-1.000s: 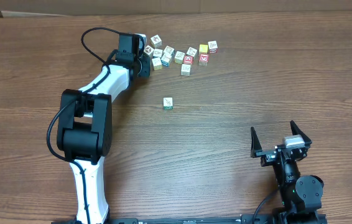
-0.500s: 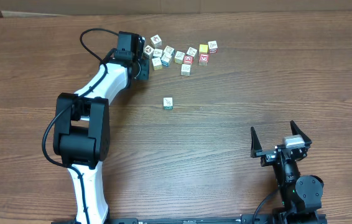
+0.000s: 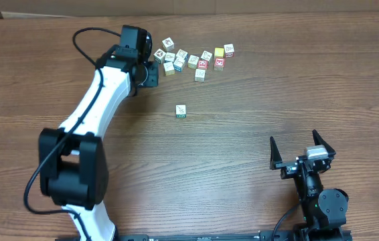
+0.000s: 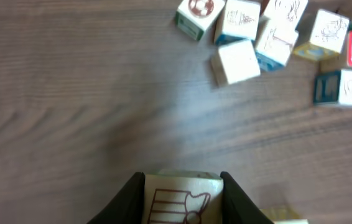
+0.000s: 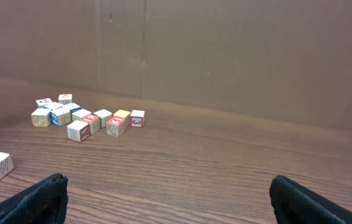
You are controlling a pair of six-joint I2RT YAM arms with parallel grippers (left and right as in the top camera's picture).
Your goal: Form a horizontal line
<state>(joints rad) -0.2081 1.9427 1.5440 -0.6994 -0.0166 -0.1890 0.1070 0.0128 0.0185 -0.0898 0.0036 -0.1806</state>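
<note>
Swinging out toward the left edge of the table [image 3: 276,80], the elbow of the left arm [image 3: 99,100] now sits nearer and further left than a second ago, while its tip has stayed by the left end of the loose cubes [image 3: 196,59]. The left gripper [image 4: 182,186] is closed to a narrow gap on a pale cube [image 4: 182,200] with a red-brown drawing, one finger on each of two opposite faces. The wood grain below is blurred, and the cube is lifted clear. Beyond it the loose cubes lie scattered along the far edge, around its middle. No line exists yet: only one white-green cube [image 3: 181,111] stands alone near the middle of the table, likely the line's first piece. The right gripper [image 3: 296,148] stands wide open and empty by the near right corner.

These cubes look light, hard and smooth-faced — easy to lift, but also easy to twist or pop out of a corner pinch. The best hold is square across two flat opposite faces, centred — leaving free the side that must meet its neighbour.
</note>
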